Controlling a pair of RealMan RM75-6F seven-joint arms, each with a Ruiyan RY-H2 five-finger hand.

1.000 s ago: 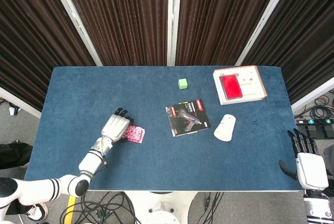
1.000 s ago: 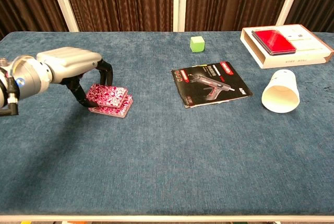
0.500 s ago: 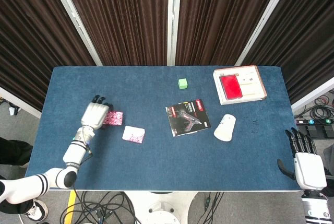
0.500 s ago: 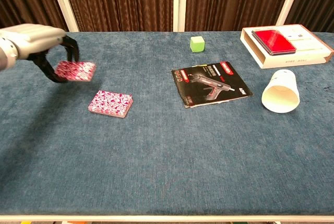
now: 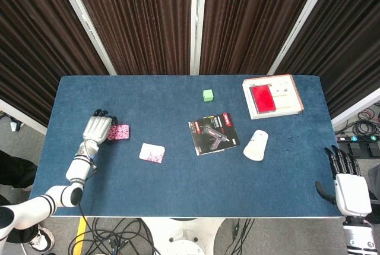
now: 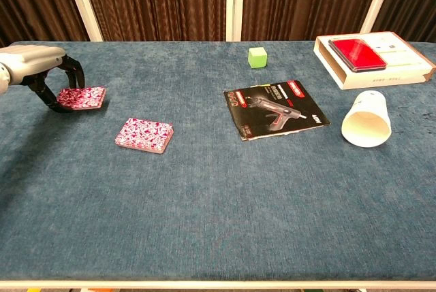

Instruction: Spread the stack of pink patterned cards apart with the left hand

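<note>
The pink patterned cards lie in two lots on your blue table (image 5: 178, 189). The upper lot of cards (image 6: 82, 98) sits near the table's left edge, at about 9 o'clock from the table's centre; in the head view it is the small pink block (image 5: 119, 132). The lower lot of cards (image 6: 144, 134) rests flat on the cloth at about 4 o'clock from the upper lot, apart from it, with blue cloth between them; the head view shows it as (image 5: 152, 153).

Your left hand (image 6: 42, 71) arches over the upper lot, its dark fingers (image 6: 71, 69) curled down around the lot's left and far edges, so that it grips that lot; the head view shows the same hand (image 5: 97, 129) touching the lot's left side. Whether the lot rests fully on the cloth cannot be told.

Outward from the cards, at 3 o'clock, you see a glue gun leaflet (image 6: 276, 110) lying flat near the table's centre. A green cube (image 6: 257, 57) stands at 12 o'clock from the leaflet. A white paper cup (image 6: 366, 120) lies on its side at 3 o'clock from the leaflet, mouth toward you. A shallow box (image 6: 402, 67) holding a red item (image 6: 357, 53) occupies the far right corner.

Your right hand (image 5: 350, 186) hangs beyond the table's right near corner, fingers spread and holding nothing.
</note>
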